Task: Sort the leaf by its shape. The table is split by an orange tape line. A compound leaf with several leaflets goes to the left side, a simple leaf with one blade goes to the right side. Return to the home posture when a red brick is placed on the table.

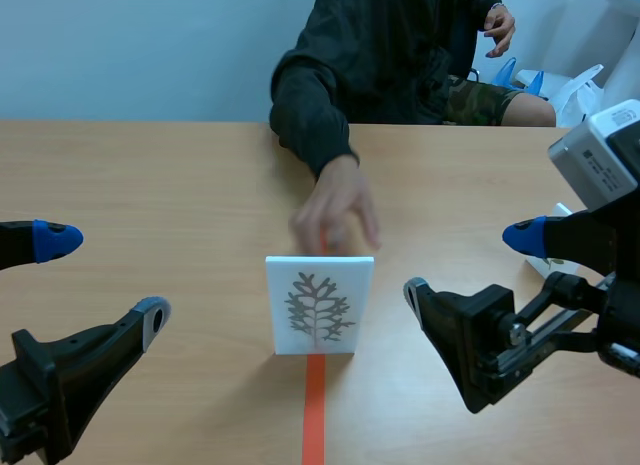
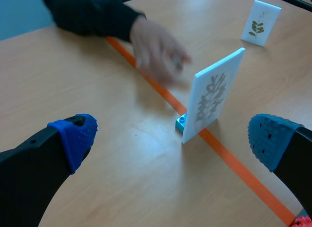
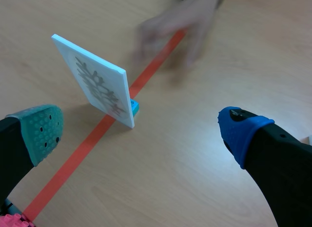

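A white card (image 1: 319,305) showing a grey branching leaf with several leaflets stands upright on the orange tape line (image 1: 314,415), held in a small blue base (image 2: 181,122). A person's hand (image 1: 335,215) hovers just behind the card, blurred. My left gripper (image 1: 100,280) is open, low at the left and well clear of the card. My right gripper (image 1: 470,265) is open at the right, also apart from it. In the left wrist view the card (image 2: 214,95) is ahead of the open gripper (image 2: 170,135). In the right wrist view the card (image 3: 95,85) is ahead of the open gripper (image 3: 141,129).
A second white card (image 2: 261,22) with a small green leaf sprig stands far on the right side of the table. The person sits across the table (image 1: 150,185). A pink-red studded piece (image 3: 14,221) shows at the near end of the tape.
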Controlling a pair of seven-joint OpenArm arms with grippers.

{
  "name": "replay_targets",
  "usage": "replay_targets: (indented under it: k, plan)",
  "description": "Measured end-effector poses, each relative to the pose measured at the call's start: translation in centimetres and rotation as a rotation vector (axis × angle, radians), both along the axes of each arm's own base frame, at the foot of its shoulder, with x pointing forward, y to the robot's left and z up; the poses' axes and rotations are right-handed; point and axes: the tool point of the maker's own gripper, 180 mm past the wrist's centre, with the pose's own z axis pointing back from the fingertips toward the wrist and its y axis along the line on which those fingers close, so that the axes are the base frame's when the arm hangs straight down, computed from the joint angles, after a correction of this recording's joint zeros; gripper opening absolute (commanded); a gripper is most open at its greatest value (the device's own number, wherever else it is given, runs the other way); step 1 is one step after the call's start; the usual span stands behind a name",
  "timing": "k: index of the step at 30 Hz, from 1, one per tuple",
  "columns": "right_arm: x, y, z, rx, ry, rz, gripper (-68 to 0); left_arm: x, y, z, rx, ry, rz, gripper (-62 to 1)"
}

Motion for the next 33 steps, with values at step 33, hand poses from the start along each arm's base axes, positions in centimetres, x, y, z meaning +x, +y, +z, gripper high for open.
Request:
replay_targets:
  k: [33]
  plan:
    - [4.0,2.5,-10.0,-0.087,-0.016,0.184,0.4,0.0,0.0,0.0,0.000,0.000,-0.001,1.4]
